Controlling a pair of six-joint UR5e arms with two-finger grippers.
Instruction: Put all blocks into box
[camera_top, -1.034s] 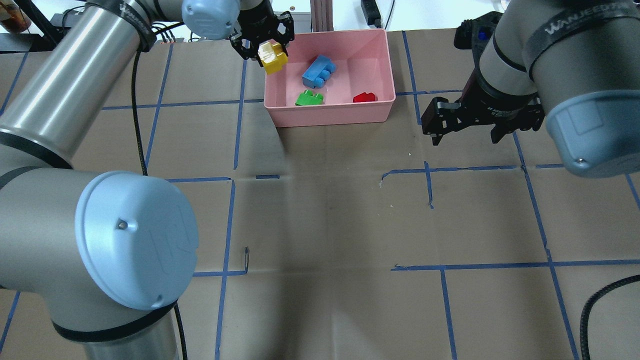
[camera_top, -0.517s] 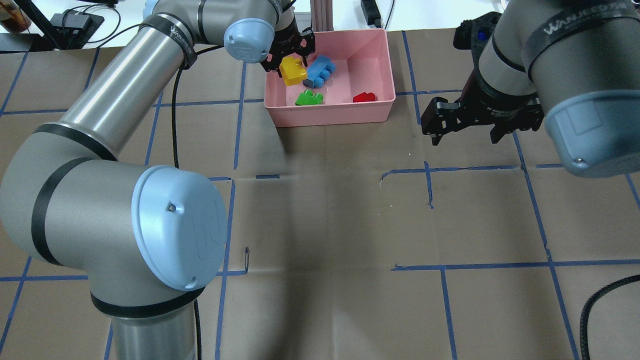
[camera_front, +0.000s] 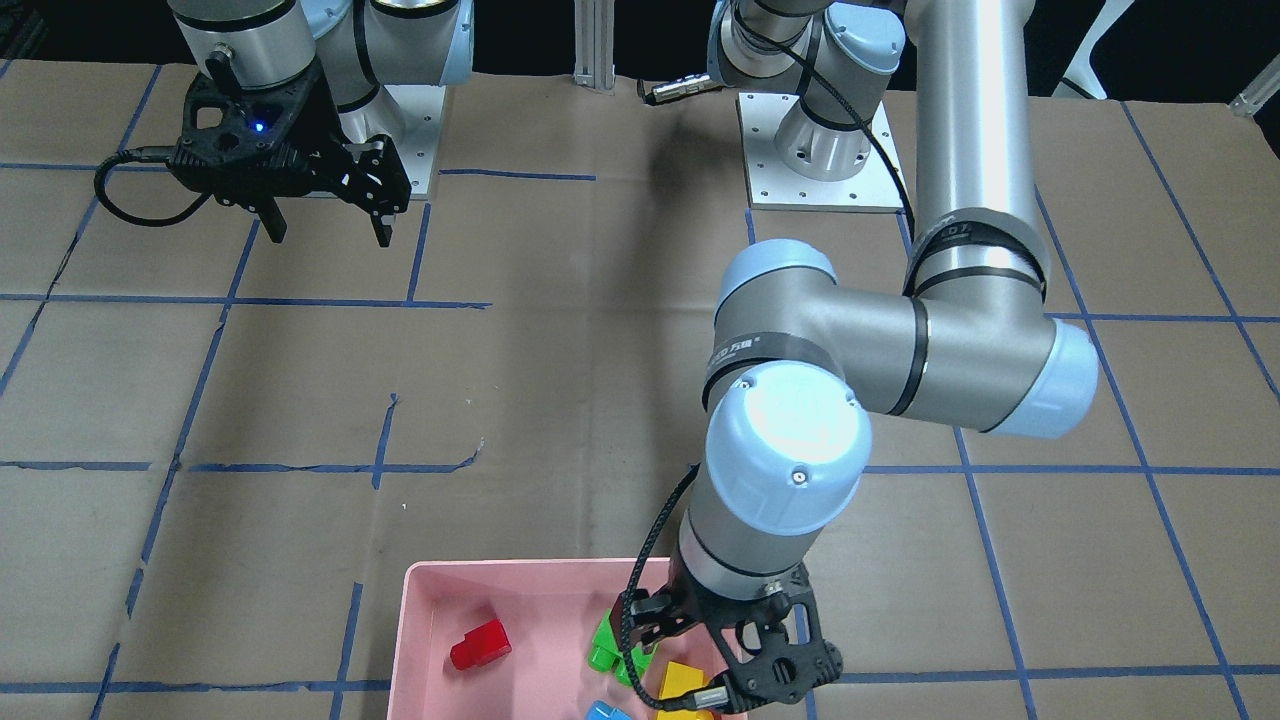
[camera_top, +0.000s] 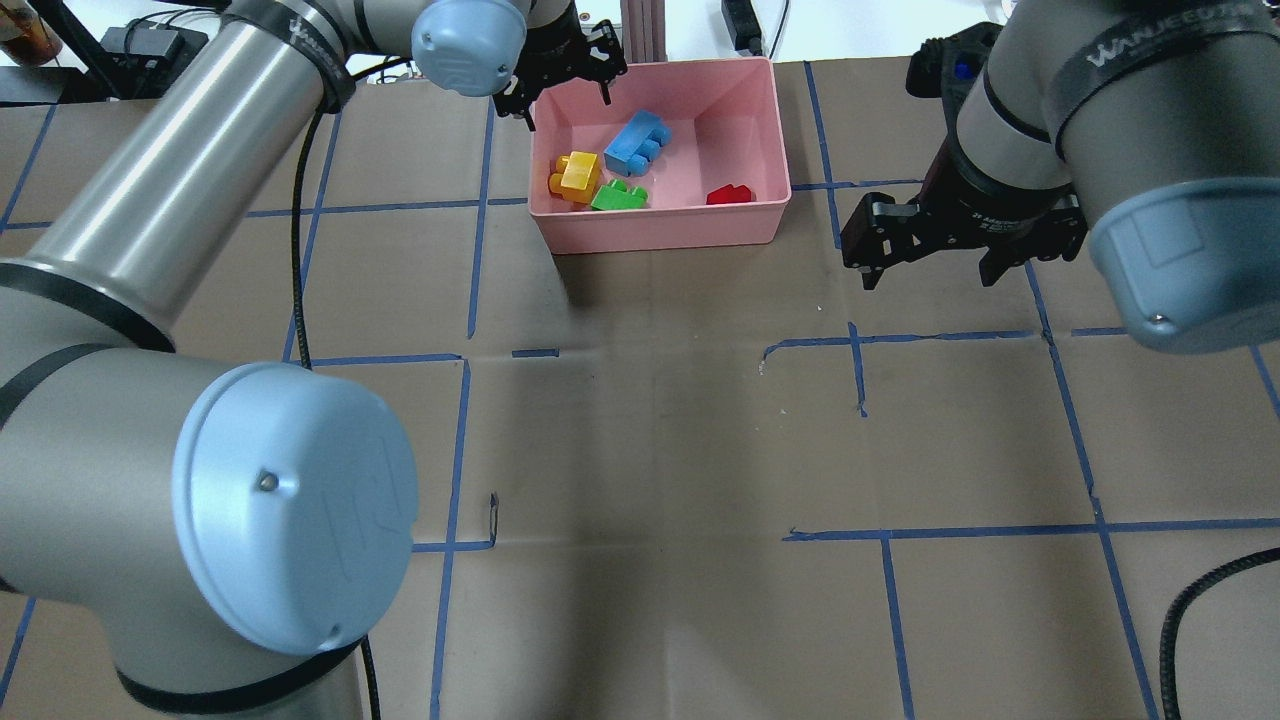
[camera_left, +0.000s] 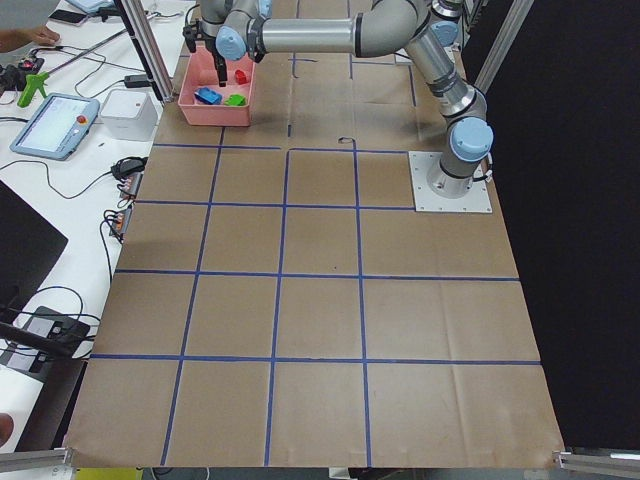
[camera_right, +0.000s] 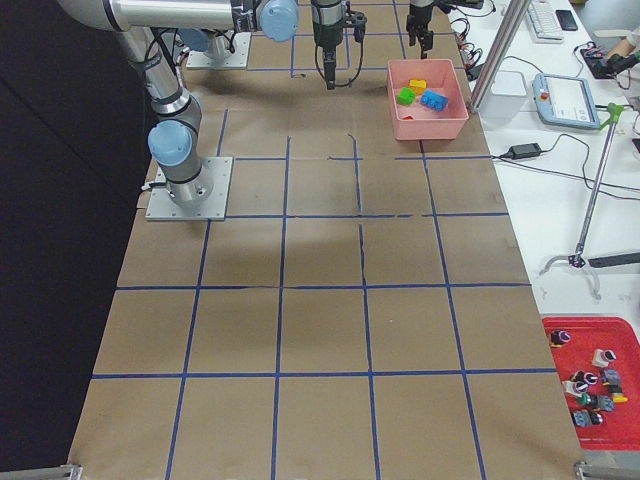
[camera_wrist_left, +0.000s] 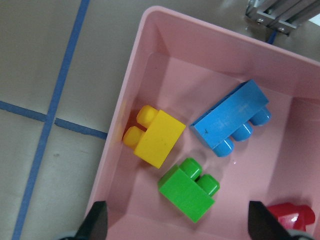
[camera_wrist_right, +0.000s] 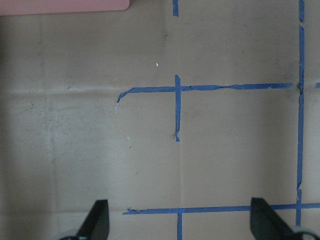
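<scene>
The pink box stands at the far middle of the table. In it lie the yellow brick, the green brick, the light blue brick and the red brick. My left gripper is open and empty above the box's far left corner. The left wrist view looks down on the yellow, blue, green and red bricks inside the box. My right gripper is open and empty over the paper, to the right of the box.
Brown paper with a blue tape grid covers the table. An aluminium post stands just behind the box. A tablet and cables lie on the side bench. A red tray of small parts sits off the table.
My left gripper opened and let go of the yellow brick, which now lies in the box beside the green one. The gripper is now above the box's far left corner. The right arm has not moved.
</scene>
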